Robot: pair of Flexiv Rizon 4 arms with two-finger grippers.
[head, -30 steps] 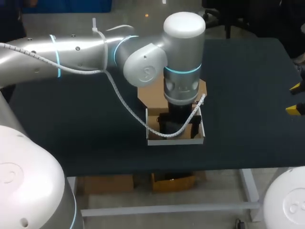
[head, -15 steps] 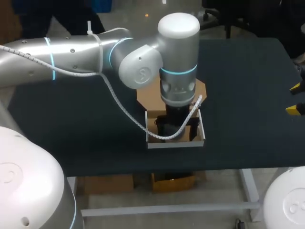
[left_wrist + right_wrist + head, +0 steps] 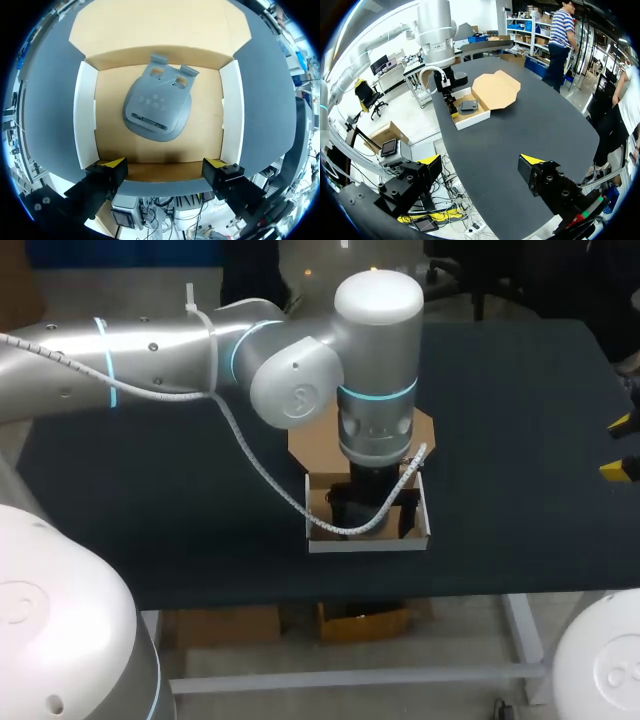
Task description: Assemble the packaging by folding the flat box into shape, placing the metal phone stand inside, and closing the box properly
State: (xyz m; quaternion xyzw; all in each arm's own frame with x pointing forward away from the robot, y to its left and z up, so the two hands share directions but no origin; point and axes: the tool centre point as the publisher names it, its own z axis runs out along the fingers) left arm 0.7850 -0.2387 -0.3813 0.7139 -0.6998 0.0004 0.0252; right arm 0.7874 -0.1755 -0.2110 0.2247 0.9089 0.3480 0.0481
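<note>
**Surface (image 3: 520, 390).** Dark, flat. It carries the box and its contents.

**Box (image 3: 365, 543).** Folded into an open tray with white side walls and a brown floor. It stands toward 6 o'clock of the surface's middle, near the front edge. Its lid flap (image 3: 310, 435) is open and lies flat on the surface at 12 o'clock of the tray.

**Phone stand (image 3: 157, 106).** Grey metal, lying flat on the box floor. It sits toward the far wall, at 12 o'clock of the left tool, touching neither side wall.

**Left tool (image 3: 163, 164).** The left arm enters from 9 o'clock, and its wrist hangs upright over the box. The fingers are spread wide with nothing gripped. The yellow tips sit by the two ends of the box's near wall, but contact with the wall cannot be confirmed. A white coiled cable (image 3: 260, 475) hangs from the arm across the tray.

**Right tool (image 3: 481, 160).** Fingers are apart with nothing between them. It is at 3 o'clock of the box, at the surface's side edge, well apart from the box.
</note>
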